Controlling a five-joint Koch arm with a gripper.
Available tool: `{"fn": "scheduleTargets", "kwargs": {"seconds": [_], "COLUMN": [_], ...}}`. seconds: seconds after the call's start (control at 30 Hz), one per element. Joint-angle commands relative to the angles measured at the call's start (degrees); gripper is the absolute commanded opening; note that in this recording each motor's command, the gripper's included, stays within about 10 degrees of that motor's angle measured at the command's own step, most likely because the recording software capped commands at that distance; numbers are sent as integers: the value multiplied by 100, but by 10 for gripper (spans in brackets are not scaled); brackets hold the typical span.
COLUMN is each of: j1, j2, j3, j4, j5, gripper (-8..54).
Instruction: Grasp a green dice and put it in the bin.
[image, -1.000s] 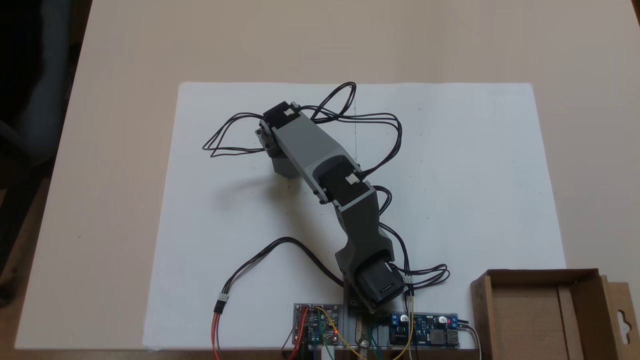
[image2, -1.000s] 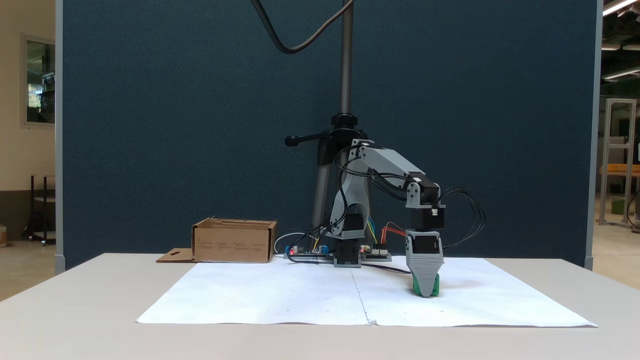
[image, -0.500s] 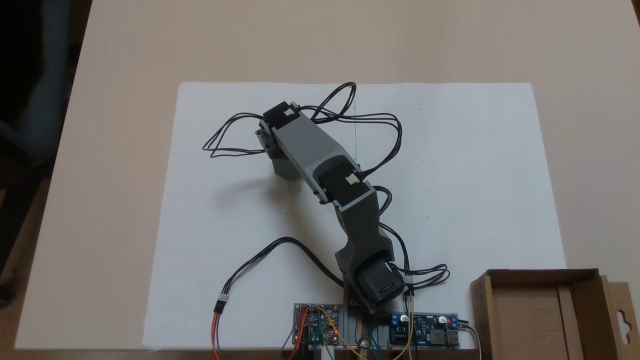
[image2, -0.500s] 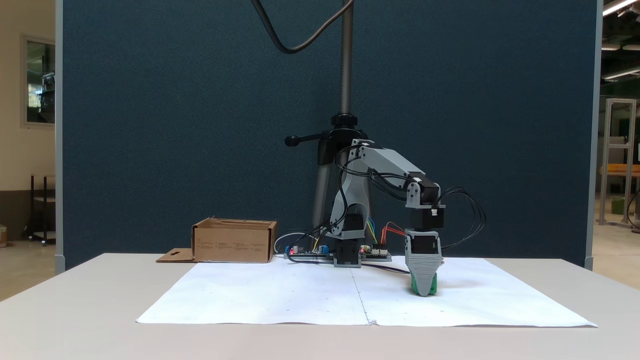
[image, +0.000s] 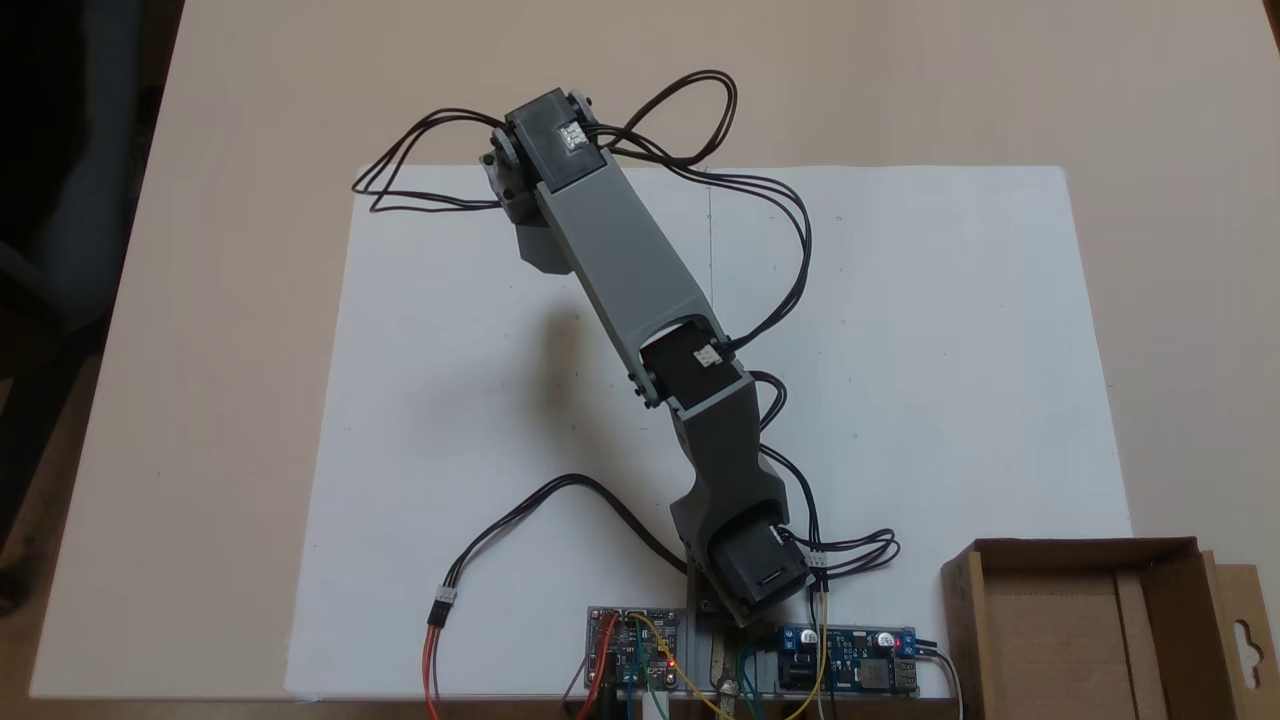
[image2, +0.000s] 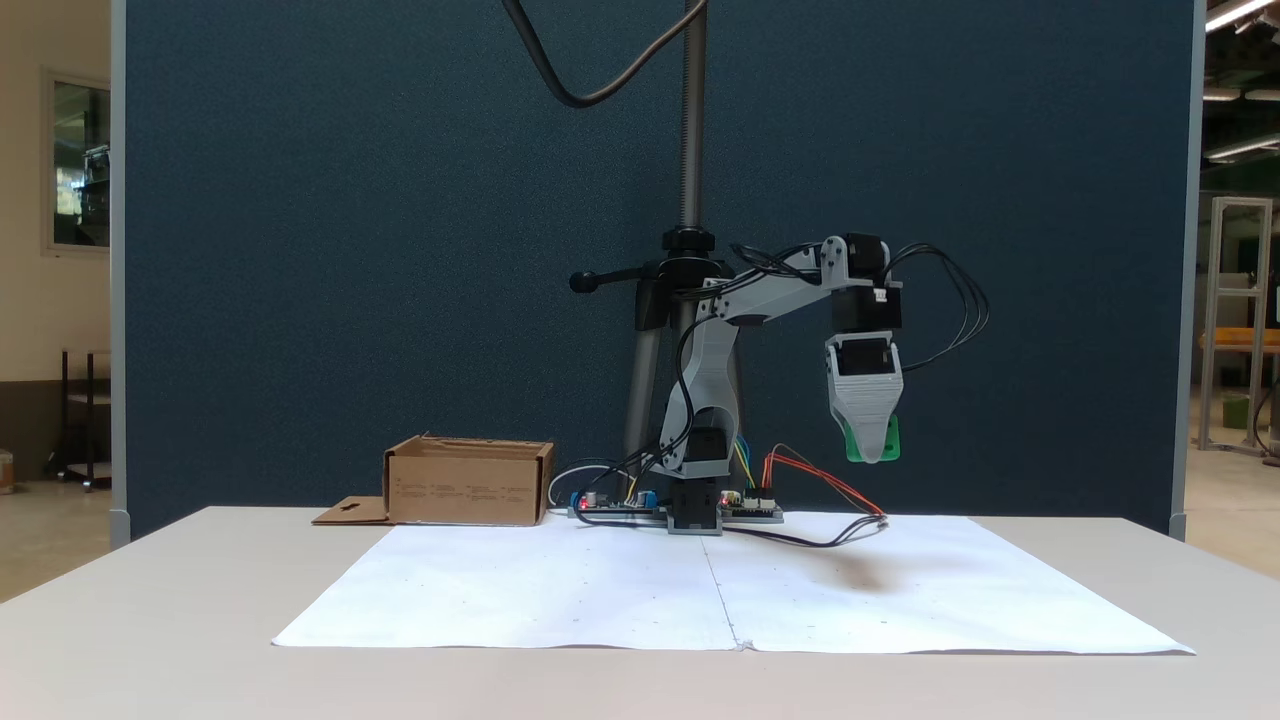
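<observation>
One gripper (image2: 872, 452) pinches green dice (image2: 889, 441) aloft; bin (image2: 468, 484) well apart

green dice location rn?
In a fixed view, the green dice sits in the pincer, in the air above the white paper, right of the arm's base and far right of the bin.

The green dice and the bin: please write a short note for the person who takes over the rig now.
Gripper: shut on the green dice, pointing down, well above the white paper.
Bin: open cardboard box at the left of the base in that fixed view; in a fixed view from above it stands at the lower right, nothing seen inside.
Done: dice grasped and off the paper.
Left: carry it across to the bin, lower, open the gripper, withdraw.
</observation>
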Motion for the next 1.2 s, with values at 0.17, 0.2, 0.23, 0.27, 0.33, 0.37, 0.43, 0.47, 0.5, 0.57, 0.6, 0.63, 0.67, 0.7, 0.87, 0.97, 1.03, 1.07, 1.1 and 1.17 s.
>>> {"fn": "scheduleTargets", "kwargs": {"seconds": [0.17,0.2,0.23,0.27,0.33,0.37,0.43,0.47,0.5,0.57,0.6,0.63,0.67,0.7,0.87,0.97,1.03,1.07,1.1,1.17], "j1": [-35,18,281,404,940,1151,1811,2276,2514,3050,3568,3823,4623,5096,6801,7970,8569,9062,9343,9923], "j2": [229,229,308,334,483,536,694,791,817,923,984,1037,1151,1160,1160,1160,1160,1160,1160,1160], "j3": [-615,-615,-615,-615,-606,-606,-606,-606,-606,-606,-606,-606,-606,-606,-606,-606,-606,-606,-606,-606], "j4": [729,721,721,712,703,703,694,686,686,686,686,686,686,686,686,686,686,686,686,694], "j5": [378,378,229,176,-176,-316,-668,-940,-1099,-1343,-1712,-1890,-2303,-2593,-3437,-3858,-4131,-4377,-4518,-4799], "gripper": [148,147,147,147,146,146,146,146,146,146,146,146,146,146,147,146,147,146,146,146]}}
